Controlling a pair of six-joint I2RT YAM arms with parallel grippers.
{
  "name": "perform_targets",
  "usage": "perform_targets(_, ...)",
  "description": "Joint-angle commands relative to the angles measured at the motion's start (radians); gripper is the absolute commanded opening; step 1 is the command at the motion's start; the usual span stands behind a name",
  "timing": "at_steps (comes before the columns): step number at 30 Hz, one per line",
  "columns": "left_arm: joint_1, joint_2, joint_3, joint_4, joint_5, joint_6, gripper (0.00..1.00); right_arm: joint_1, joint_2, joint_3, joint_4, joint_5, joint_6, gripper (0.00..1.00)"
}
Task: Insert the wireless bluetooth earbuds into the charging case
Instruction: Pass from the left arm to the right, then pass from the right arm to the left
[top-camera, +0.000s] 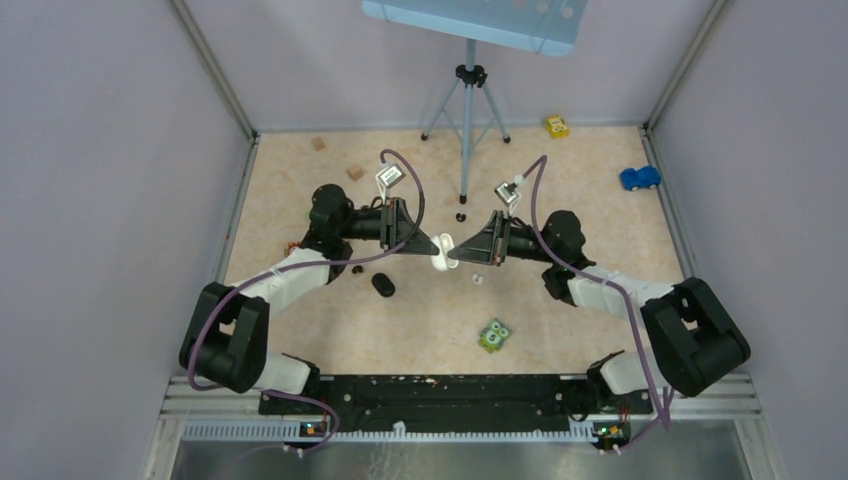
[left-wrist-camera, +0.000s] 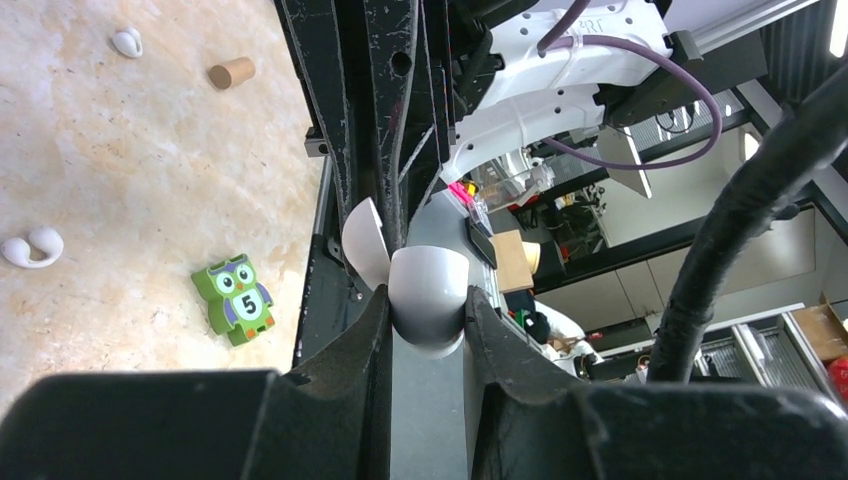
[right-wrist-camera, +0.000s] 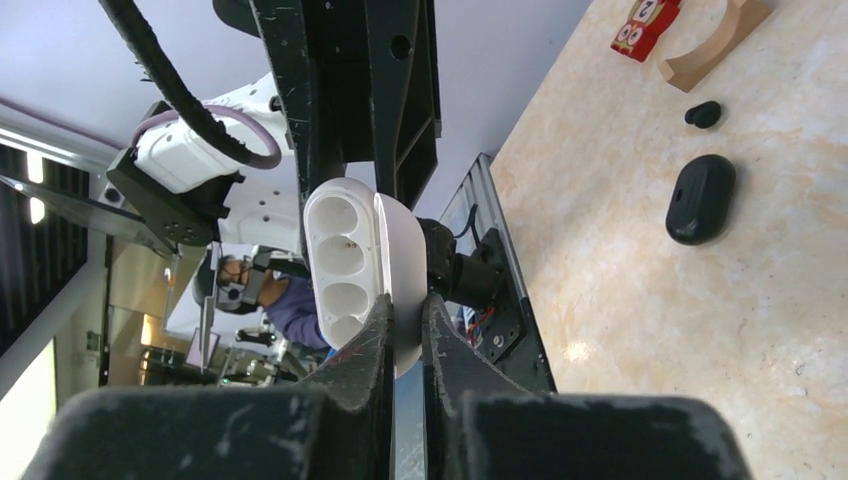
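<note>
The white charging case (top-camera: 440, 255) hangs open above the table's middle, held between both arms. My left gripper (left-wrist-camera: 427, 300) is shut on its rounded body (left-wrist-camera: 428, 285), and the lid (left-wrist-camera: 365, 245) is swung aside. My right gripper (right-wrist-camera: 405, 305) is shut on the thin white half beside the part with the earbud cavities (right-wrist-camera: 340, 265). Two white earbuds (left-wrist-camera: 30, 248) (left-wrist-camera: 127, 42) lie on the table; one white earbud (top-camera: 477, 278) shows just below the right gripper (top-camera: 458, 252). A black earbud (right-wrist-camera: 703, 114) lies near a closed black case (right-wrist-camera: 700, 198).
A green owl block (top-camera: 494, 336) lies near the front. A tripod (top-camera: 467, 110) stands at the back middle, with a blue car (top-camera: 640, 178) and a yellow toy (top-camera: 556, 126) to the back right. Wooden cubes (top-camera: 355, 172) sit back left. A wooden arch (right-wrist-camera: 715, 45) lies beyond the black case.
</note>
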Motion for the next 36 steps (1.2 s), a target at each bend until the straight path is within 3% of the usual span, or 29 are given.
perform_targets(1, 0.001, -0.015, 0.012, -0.043, 0.008, 0.073, 0.15, 0.009, -0.028, 0.042, 0.010, 0.021, -0.039, 0.00)
perform_targets(5, 0.001, -0.001, 0.065, -0.185, 0.013, 0.152, 0.39, 0.009, -0.071, 0.079, -0.169, 0.040, -0.145, 0.00)
perform_targets(9, 0.010, -0.001, 0.093, -0.255, 0.022, 0.197, 0.90, 0.009, -0.113, 0.129, -0.357, 0.070, -0.269, 0.00)
perform_targets(11, 0.032, -0.009, 0.106, -0.299, 0.036, 0.223, 0.98, 0.009, -0.124, 0.155, -0.454, 0.085, -0.329, 0.00)
perform_targets(17, 0.109, -0.054, 0.149, -0.520, 0.043, 0.368, 0.99, 0.009, -0.148, 0.233, -0.751, 0.152, -0.532, 0.00)
perform_targets(20, 0.137, -0.080, 0.156, -0.581, 0.034, 0.406, 0.99, 0.011, -0.166, 0.315, -0.977, 0.290, -0.672, 0.00)
perform_targets(22, 0.156, -0.096, 0.168, -0.633, 0.011, 0.447, 0.99, 0.030, -0.173, 0.385, -1.161, 0.481, -0.786, 0.00)
perform_targets(26, 0.163, -0.095, 0.218, -0.794, -0.077, 0.553, 0.99, 0.142, -0.121, 0.517, -1.475, 1.040, -0.933, 0.00)
perform_targets(31, 0.153, -0.083, 0.224, -0.850, -0.175, 0.550, 0.99, 0.243, -0.025, 0.545, -1.591, 1.319, -0.965, 0.00)
perform_targets(36, 0.048, -0.091, 0.227, -0.883, -0.358, 0.544, 0.99, 0.272, -0.052, 0.516, -1.519, 1.223, -0.936, 0.00)
